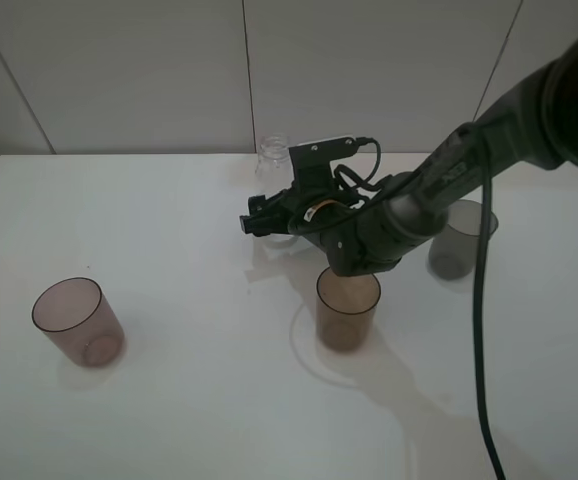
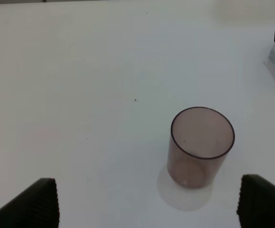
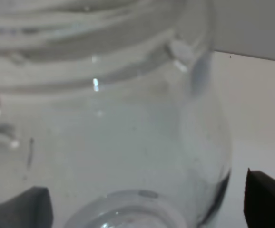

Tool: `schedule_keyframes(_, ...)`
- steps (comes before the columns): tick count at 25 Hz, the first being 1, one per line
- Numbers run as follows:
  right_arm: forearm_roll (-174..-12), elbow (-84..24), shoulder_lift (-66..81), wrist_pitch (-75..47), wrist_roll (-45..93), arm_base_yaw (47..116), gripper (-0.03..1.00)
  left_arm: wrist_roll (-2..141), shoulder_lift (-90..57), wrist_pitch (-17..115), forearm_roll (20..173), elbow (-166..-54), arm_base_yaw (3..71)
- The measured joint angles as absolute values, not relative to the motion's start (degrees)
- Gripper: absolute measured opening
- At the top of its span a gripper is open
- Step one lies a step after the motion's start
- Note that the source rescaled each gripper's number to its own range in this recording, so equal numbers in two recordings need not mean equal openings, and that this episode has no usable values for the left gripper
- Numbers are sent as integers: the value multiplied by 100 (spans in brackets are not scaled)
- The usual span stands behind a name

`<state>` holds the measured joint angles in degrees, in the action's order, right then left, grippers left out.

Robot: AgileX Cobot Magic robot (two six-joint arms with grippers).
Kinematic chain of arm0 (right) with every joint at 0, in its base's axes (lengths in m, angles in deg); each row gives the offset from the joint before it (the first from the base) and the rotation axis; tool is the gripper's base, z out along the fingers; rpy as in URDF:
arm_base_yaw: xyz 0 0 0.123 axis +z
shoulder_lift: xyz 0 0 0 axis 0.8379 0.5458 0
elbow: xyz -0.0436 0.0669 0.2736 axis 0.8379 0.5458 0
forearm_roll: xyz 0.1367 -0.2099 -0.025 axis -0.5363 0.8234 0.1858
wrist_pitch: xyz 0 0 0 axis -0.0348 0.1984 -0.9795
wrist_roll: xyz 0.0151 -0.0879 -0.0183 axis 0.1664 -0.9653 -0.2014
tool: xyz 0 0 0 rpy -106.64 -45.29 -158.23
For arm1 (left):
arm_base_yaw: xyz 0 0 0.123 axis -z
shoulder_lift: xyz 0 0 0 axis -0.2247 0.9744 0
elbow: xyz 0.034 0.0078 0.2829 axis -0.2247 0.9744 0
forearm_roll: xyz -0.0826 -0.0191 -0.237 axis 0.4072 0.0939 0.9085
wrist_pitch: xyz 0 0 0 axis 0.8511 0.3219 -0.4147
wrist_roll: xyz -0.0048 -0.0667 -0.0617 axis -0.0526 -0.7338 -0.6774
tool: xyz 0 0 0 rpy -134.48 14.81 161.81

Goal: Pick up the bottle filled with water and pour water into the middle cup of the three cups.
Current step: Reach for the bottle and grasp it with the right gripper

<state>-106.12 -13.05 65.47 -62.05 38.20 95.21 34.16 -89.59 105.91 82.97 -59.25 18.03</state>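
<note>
The clear bottle [image 1: 272,153] stands at the back middle of the white table [image 1: 169,230], with only its neck and shoulders showing above my right gripper [image 1: 267,207]. In the right wrist view the bottle [image 3: 128,142] fills the frame between the two wide-apart fingertips [image 3: 266,199], so the right gripper [image 3: 147,209] is open around it. The amber-brown middle cup [image 1: 347,308] stands upright in front of the right arm. The pinkish-mauve cup [image 1: 77,320] is at the front left and the smoky grey cup [image 1: 459,238] at the right. My left gripper [image 2: 147,204] is open and empty above the pinkish-mauve cup [image 2: 199,147].
The right arm and its black cable [image 1: 484,330] cross the right side of the table, above the amber and grey cups. The wall [image 1: 269,70] is close behind the bottle. A faint curved mark [image 1: 304,352] lies on the table left of the amber cup.
</note>
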Motion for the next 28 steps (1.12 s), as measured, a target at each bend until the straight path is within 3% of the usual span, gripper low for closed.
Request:
schedule_keyframes(18,-10585,-1464,6552,-6163,3820,9492,85,3416,-8959,10591,8297,-5925,1803)
schedule_keyframes(19,-10585,-1464,6552,-6136,3820,9492,81,3416,-8959,10591,8297,-5925,1803)
schedule_keyframes(20,-10581,-1464,6552,-6105,3820,9492,71,3416,-8959,10591,8297,-5925,1803)
schedule_keyframes(21,-10564,-1464,6552,-6076,3820,9492,52,3416,-8959,10591,8297,-5925,1803)
schedule_keyframes(22,-10546,-1464,6552,-6052,3820,9492,19,3416,-8959,10591,8297,-5925,1803)
schedule_keyframes(23,-10538,-1464,6552,-6052,3820,9492,0,3416,-8959,10591,8297,-5925,1803)
schedule_keyframes(28,-10531,-1491,6552,-5967,3725,9492,1,3416,-8959,10591,8297,-5925,1803)
